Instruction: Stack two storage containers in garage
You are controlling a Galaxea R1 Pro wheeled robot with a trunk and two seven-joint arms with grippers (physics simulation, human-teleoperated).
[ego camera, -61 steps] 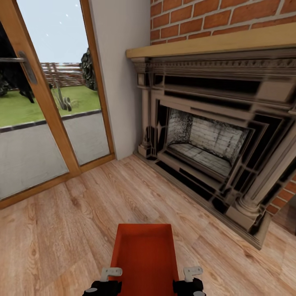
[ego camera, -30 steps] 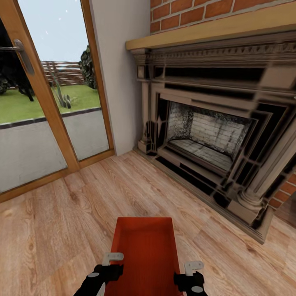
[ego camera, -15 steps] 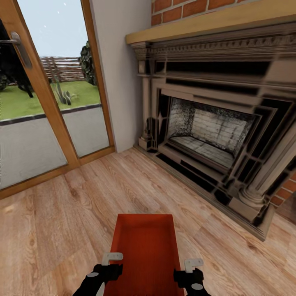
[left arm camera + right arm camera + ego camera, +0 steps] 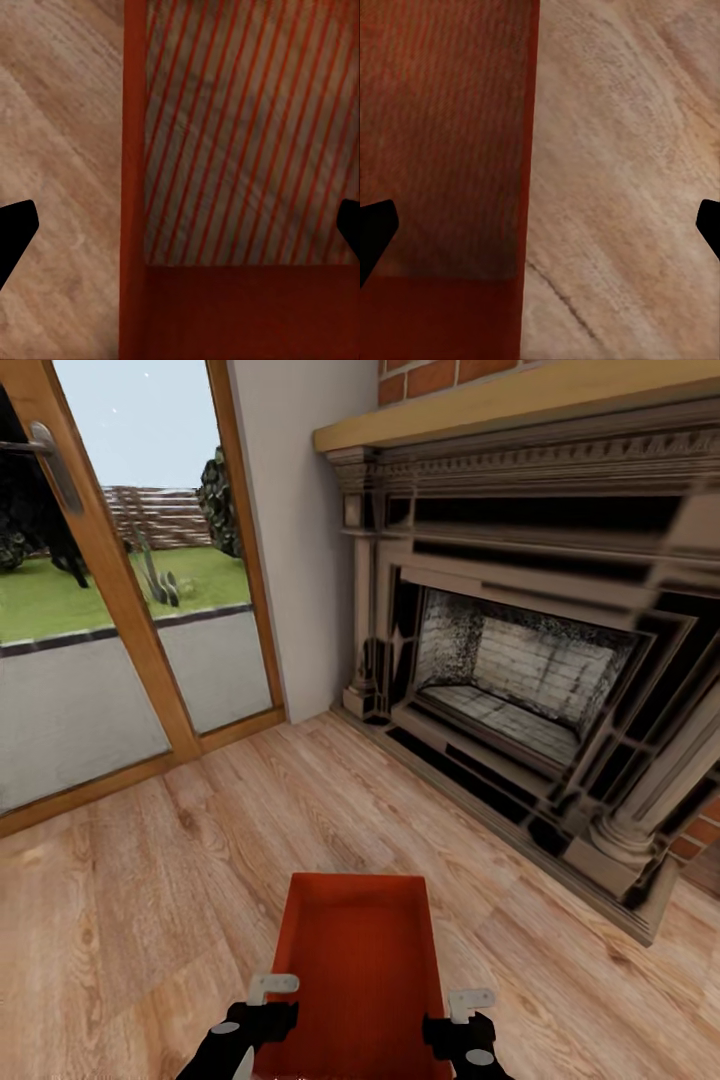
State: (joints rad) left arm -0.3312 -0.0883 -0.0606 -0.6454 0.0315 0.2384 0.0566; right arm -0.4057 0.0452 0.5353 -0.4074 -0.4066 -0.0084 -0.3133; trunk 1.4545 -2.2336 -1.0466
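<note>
One orange-red storage container [image 4: 358,970] lies on the light wood-plank floor of the living room, right in front of me. My left gripper [image 4: 268,1000] stands at its left long wall and my right gripper [image 4: 466,1010] at its right long wall. In the left wrist view the container's wall [image 4: 135,150] runs between the widely spread black fingertips [image 4: 15,225] of the left gripper [image 4: 180,225]. The right gripper [image 4: 540,225] straddles the other wall [image 4: 529,150] in the same way. Both grippers are open. I cannot tell whether the container touches the floor.
A stone fireplace [image 4: 520,680] with a wooden mantel [image 4: 500,405] stands at the right, its hearth edge close to the container. A wood-framed glass door [image 4: 110,610] onto a garden fills the left. Bare plank floor [image 4: 150,860] lies ahead and to the left.
The whole picture has shifted up and a little to the right, so the camera moved. Two seconds ago the grippers sat lower in view; since then they have held their places beside the container.
</note>
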